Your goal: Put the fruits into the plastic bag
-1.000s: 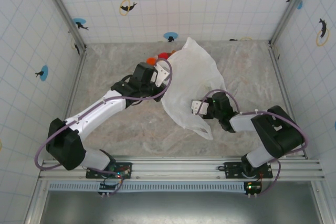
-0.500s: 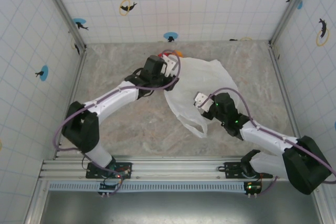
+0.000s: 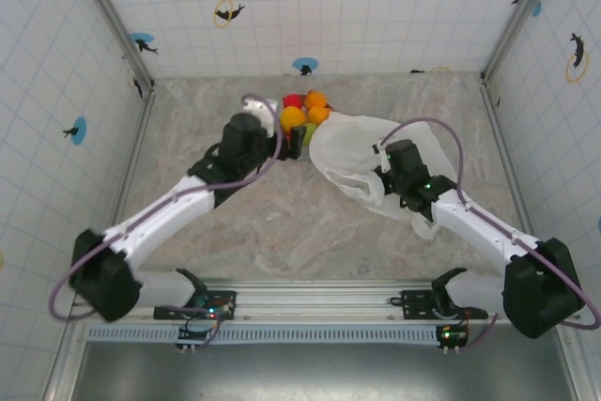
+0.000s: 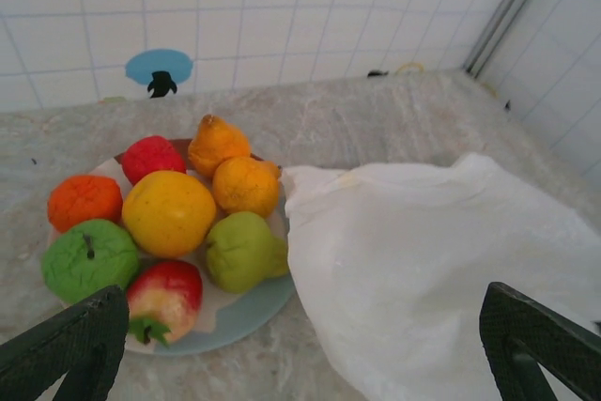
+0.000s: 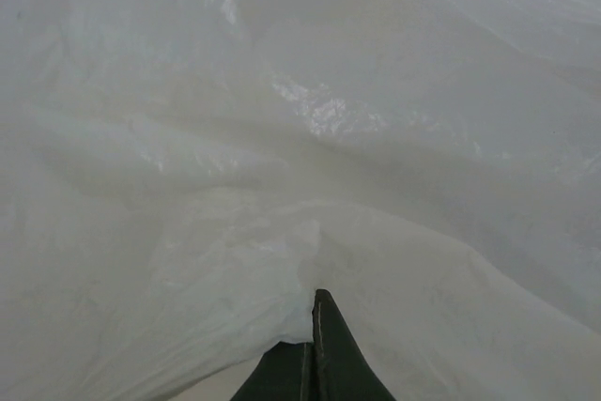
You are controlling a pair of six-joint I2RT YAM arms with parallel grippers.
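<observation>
On the plate (image 4: pixel 246 312) the fruits (image 4: pixel 171 215) sit heaped, the plastic bag (image 4: pixel 423 260) touching its rim. Left gripper (image 4: pixel 300 363) gapes empty near the plate; right gripper (image 5: pixel 315 349) pinches the bag.

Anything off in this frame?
Nothing is spilled or damaged: the fruits sit piled on the plate. One oddity: the bag is held partly raised beside the plate, its edge touching it, with no open mouth visible. The right gripper pinches its film; the left gripper hangs open.
</observation>
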